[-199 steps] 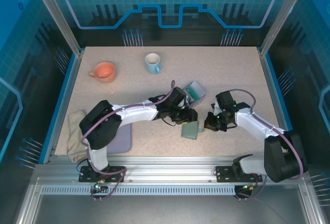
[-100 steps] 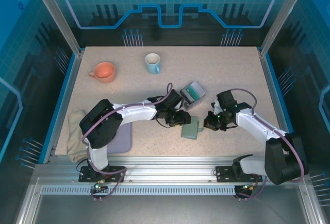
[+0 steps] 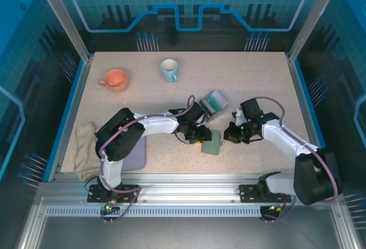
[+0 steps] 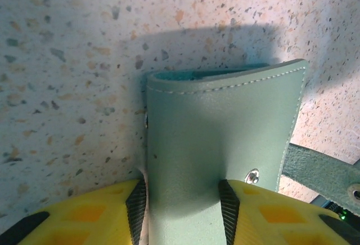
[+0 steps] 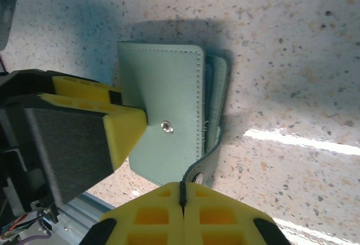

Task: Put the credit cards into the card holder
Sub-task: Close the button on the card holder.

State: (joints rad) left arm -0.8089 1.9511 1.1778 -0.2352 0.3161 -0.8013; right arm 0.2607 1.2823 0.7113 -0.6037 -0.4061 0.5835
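The left tool (image 4: pixel 182 208), partly open, was closing on the card holder (image 4: pixel 219 127). The right tool (image 5: pixel 182 194) was closed tight, near its snap strap (image 5: pixel 207 160).

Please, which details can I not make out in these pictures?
- Pockets of the card holder, left wrist view: its closed cover hides them, so cards inside cannot be counted.
- End of the strap, right wrist view: hidden behind the shut right pincer.
- Contents of the small box, top view: too small to count.
- Base of the left pincer, left wrist view: cut off by the bottom edge.
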